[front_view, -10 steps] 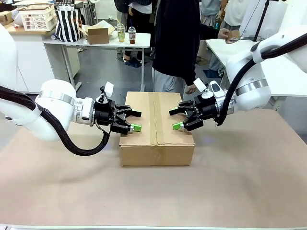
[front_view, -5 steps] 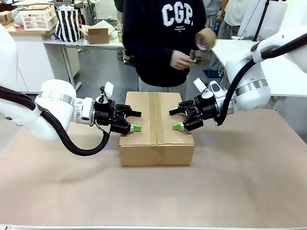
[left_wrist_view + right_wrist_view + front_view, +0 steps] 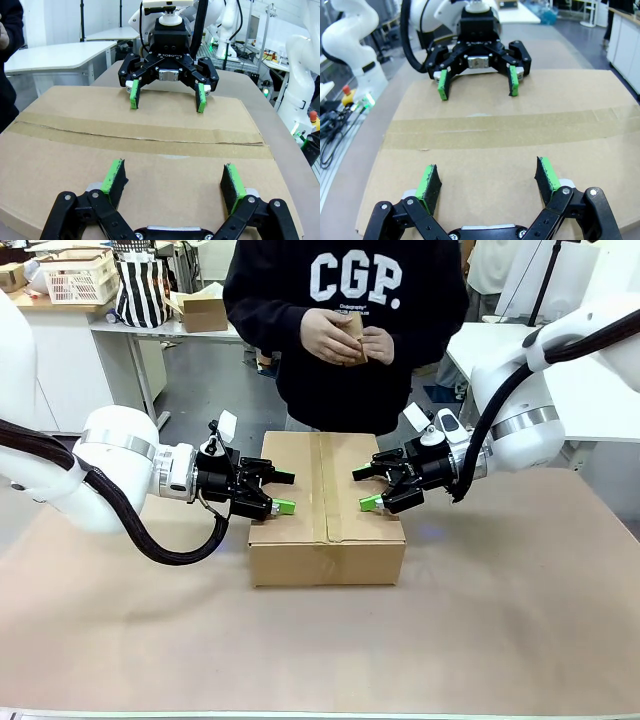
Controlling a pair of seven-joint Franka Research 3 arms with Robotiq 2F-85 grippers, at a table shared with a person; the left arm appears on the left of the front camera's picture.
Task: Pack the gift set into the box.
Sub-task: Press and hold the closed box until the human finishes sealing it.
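Both arms reached inward, the left gripper (image 3: pixel 280 491) and right gripper (image 3: pixel 367 488) facing each other, fingers spread wide, holding nothing.

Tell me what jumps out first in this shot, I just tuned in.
The closed, taped box sits mid-table with the left claw and right claw facing each other over its top, both open and empty. Behind it a person in a dark sweatshirt holds a small brown object in both hands.

The box (image 3: pixel 327 506) sits at the centre of the bench (image 3: pixel 320 640), with the left pincer (image 3: pixel 279 491) over its top at 9 o'clock and the right pincer (image 3: pixel 365 488) at 3 o'clock, facing each other. A person (image 3: pixel 345 320) stands behind the box at 12 o'clock.
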